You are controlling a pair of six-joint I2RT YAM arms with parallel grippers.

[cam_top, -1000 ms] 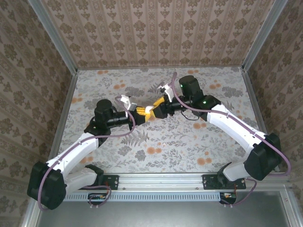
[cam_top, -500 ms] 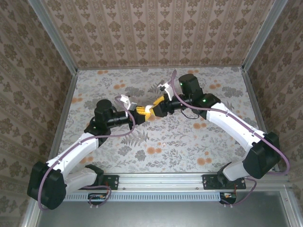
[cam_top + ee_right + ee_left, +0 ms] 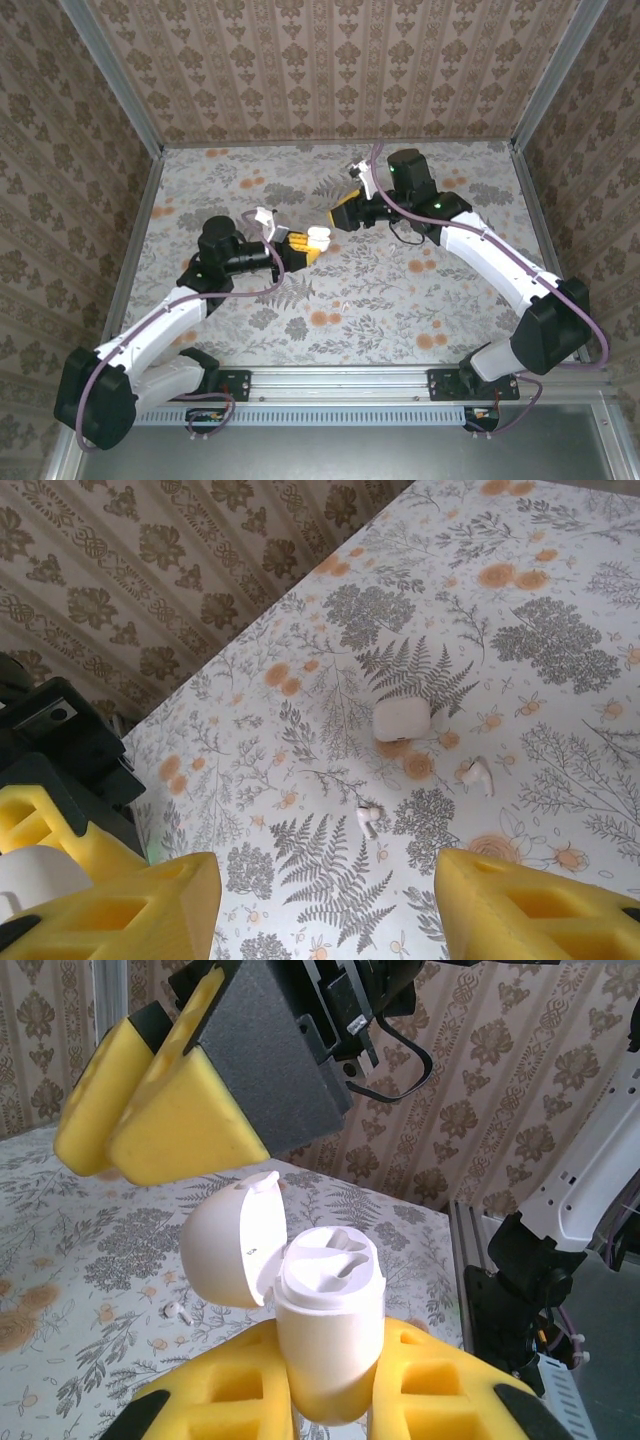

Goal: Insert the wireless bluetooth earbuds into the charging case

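My left gripper (image 3: 330, 1385) is shut on the white charging case (image 3: 330, 1310), which stands upright between its yellow pads. The case's lid (image 3: 230, 1245) is swung open to the left, and both sockets show empty. In the top view the left gripper (image 3: 300, 244) holds the case (image 3: 318, 238) at mid-table. My right gripper (image 3: 345, 212) hangs up and to the right of it, apart from the case, open with nothing between its fingers (image 3: 130, 910). Two earbuds (image 3: 369, 817) (image 3: 480, 775) lie loose on the table. One earbud (image 3: 178, 1310) shows beyond the case.
A second white case (image 3: 402, 720), closed, lies on the floral tablecloth (image 3: 520, 640) close to the loose earbuds. Patterned walls (image 3: 330, 70) enclose the table on three sides. The right gripper's yellow pads (image 3: 165, 1110) hang just above and behind the held case.
The right gripper has drawn back up and to the right, away from the case. The left gripper has shifted slightly toward the near side, still holding the case.
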